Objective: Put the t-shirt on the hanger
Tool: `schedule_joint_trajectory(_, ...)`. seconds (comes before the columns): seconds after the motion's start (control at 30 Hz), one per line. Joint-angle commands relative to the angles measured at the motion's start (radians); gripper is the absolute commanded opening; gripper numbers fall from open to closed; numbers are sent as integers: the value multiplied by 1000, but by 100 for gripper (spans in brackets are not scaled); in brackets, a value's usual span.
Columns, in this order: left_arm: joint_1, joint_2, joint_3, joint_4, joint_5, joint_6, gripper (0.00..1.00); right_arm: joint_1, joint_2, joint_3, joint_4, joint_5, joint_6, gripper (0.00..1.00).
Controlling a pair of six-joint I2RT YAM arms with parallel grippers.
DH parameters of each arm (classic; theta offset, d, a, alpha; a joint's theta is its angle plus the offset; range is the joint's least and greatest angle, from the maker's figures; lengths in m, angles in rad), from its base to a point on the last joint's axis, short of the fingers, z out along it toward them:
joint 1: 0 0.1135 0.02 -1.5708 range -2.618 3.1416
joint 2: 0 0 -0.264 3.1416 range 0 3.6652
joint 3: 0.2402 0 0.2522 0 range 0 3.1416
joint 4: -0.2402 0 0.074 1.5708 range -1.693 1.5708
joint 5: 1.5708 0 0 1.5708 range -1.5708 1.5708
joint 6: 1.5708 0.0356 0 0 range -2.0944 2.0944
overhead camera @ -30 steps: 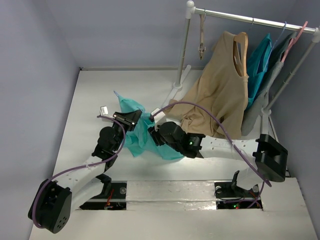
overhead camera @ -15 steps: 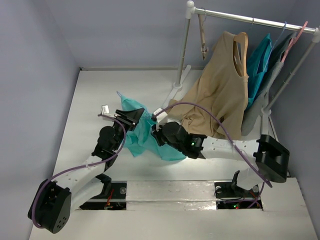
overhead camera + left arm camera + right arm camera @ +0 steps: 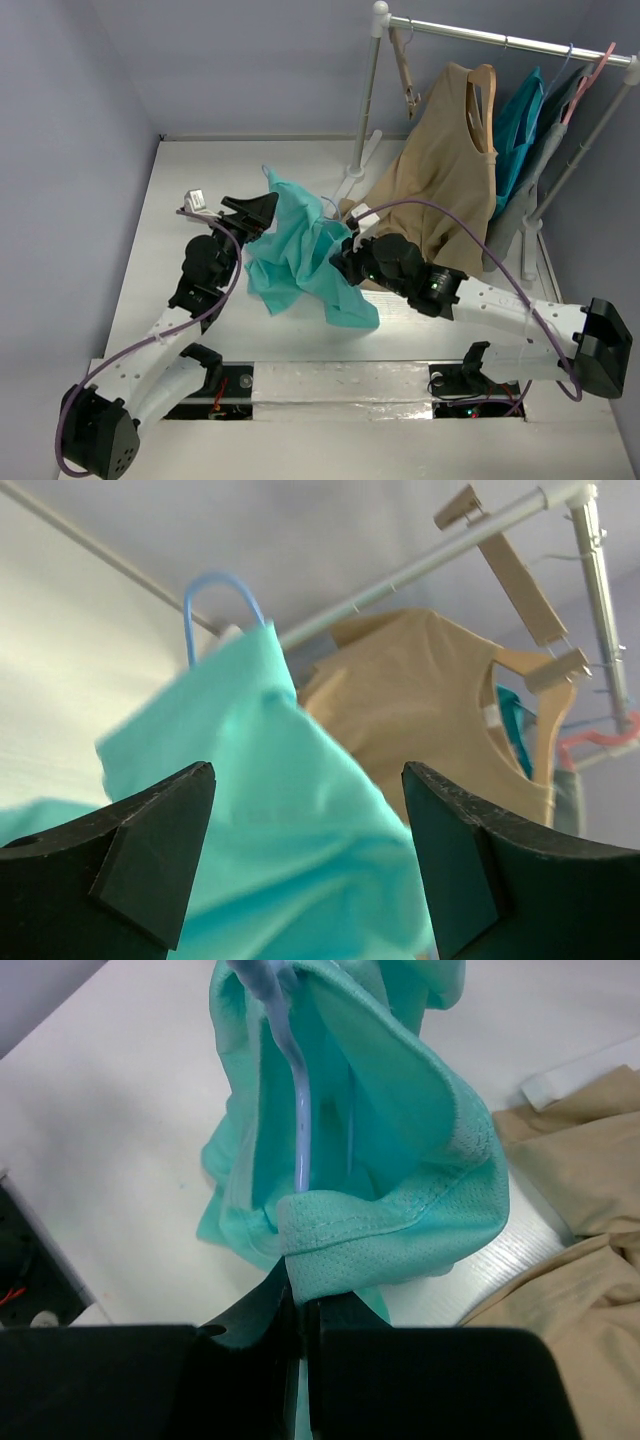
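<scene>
Turquoise at centre of the top view: pinches the t-shirt (image 3: 300, 262) tight by a hem fold in the right gripper (image 3: 299, 1303) from lower right, holds the left gripper (image 3: 262, 208) gaping just left of the cloth, nearer the looped shoulder end of the hanger (image 3: 297, 1120) at the garment's upper end.

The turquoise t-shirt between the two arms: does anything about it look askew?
Yes. The light turquoise fabric t-shirt is bunched up around the thin light-blue hanger, not spread over its shoulders. The right gripper pinches a folded edge of it.
</scene>
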Motion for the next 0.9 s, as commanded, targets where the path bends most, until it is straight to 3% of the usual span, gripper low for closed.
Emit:
schedule_joint_trajectory(0.0, 35, 29, 86, -20, -12, 129, 72, -1, -42, 8, -28, -61, 1, 0)
schedule_joint_trajectory(0.1, 62, 106, 153, -22, 46, 177, 69, -10, -65, 5, -40, -78, 4, 0)
schedule_joint_trajectory(0.3, 102, 204, 201, 49, 103, 249, 54, -19, -94, -12, -40, -105, 15, 0)
schedule_joint_trajectory(0.63, 111, 236, 185, 69, 189, 200, 35, -28, -105, -33, -29, -108, 18, 0)
schedule_joint_trajectory(0.87, 111, 265, 193, 92, 212, 169, 6, -37, -106, -38, -29, -108, 21, 0)
